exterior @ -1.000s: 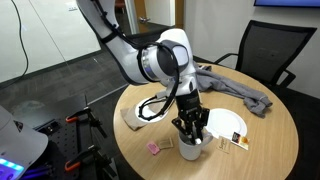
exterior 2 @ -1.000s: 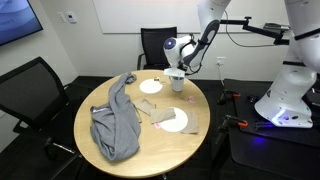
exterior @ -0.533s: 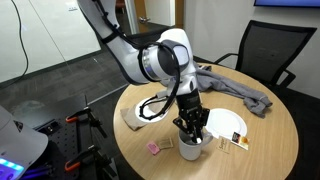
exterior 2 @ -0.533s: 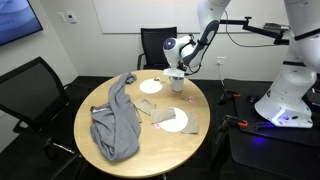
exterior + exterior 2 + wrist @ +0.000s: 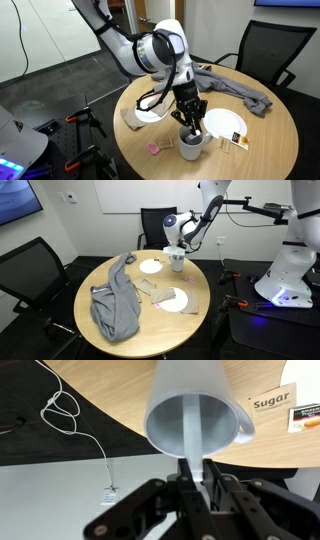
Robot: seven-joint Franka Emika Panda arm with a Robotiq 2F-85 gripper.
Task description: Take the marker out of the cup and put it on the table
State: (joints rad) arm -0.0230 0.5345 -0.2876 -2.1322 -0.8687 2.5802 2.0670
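Observation:
The white cup (image 5: 192,147) stands near the edge of the round wooden table (image 5: 270,140), also seen in an exterior view (image 5: 178,263). My gripper (image 5: 191,124) hangs at a tilt just above its mouth. In the wrist view the cup (image 5: 160,410) is seen from above, over the table (image 5: 110,390). A slim stick, the marker (image 5: 190,435), runs from inside the cup up between my fingers. It looks pale here. My gripper (image 5: 193,472) is shut on its upper end. In the first exterior view the marker shows between the fingers at the cup's mouth.
A white plate (image 5: 228,124) and sugar packets (image 5: 235,142) lie beside the cup, and another plate (image 5: 148,110) lies behind it. A pink scrap (image 5: 154,148) lies near the table edge. A grey cloth (image 5: 115,305) covers the far part. Office chairs (image 5: 265,50) surround the table.
The arm and gripper have risen a little above the cup, with the fingers now closed. The cup has not moved.

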